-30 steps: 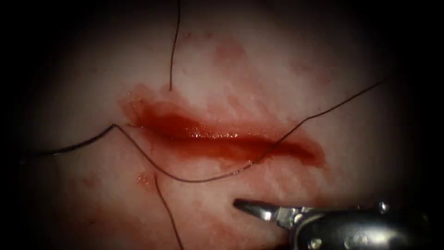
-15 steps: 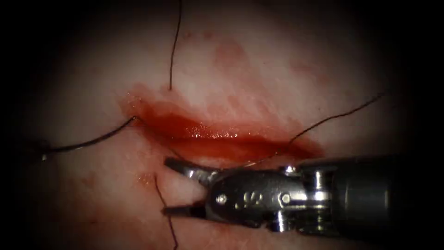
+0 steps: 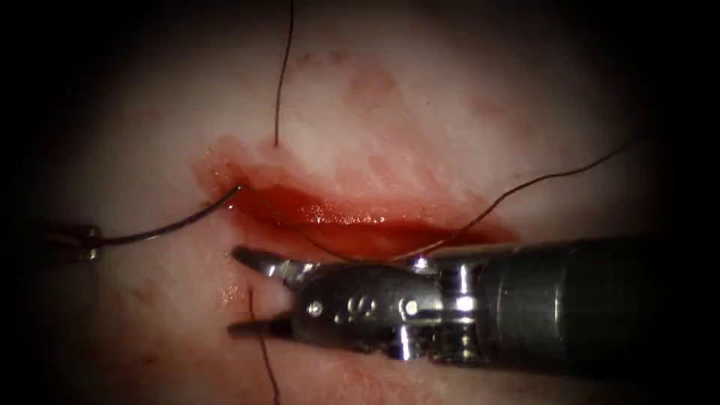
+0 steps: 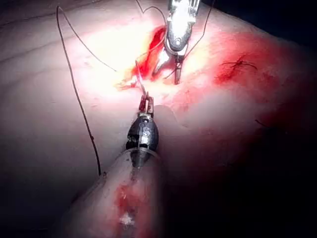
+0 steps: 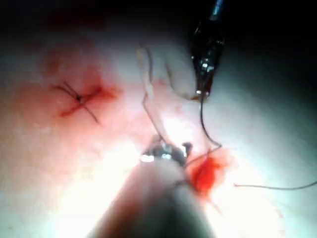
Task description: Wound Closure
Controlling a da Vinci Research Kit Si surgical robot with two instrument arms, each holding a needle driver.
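Needle [image 3: 165, 223] first, out at nine o'clock in the endoscope view. The left tool [image 3: 79, 241] is clenched on one end of it. Its long axis sweeps in a shallow curve toward the left end of the cut [image 3: 337, 217]. We cannot tell whether that far end sits in the tissue [image 3: 450, 112] or only rests on it.

Moving right, the right tool [image 3: 241, 291] reaches in from three o'clock, just below the cut. Its jaws are spread wide and grasp nothing. The short strand [image 3: 262, 360] runs twelve to six between the two open tips, so we judge it the nearest thing to grasp. From those jaws the needle lies toward ten o'clock, and the left arm is plainly the nearer one.

By our count there is one needle and there are two tools. We see three strands: the short one, an upper strand [image 3: 281, 82] at twelve o'clock, and a long thread [image 3: 540, 178] trailing toward two o'clock. One finished stitch [image 4: 240, 64] sits well apart.
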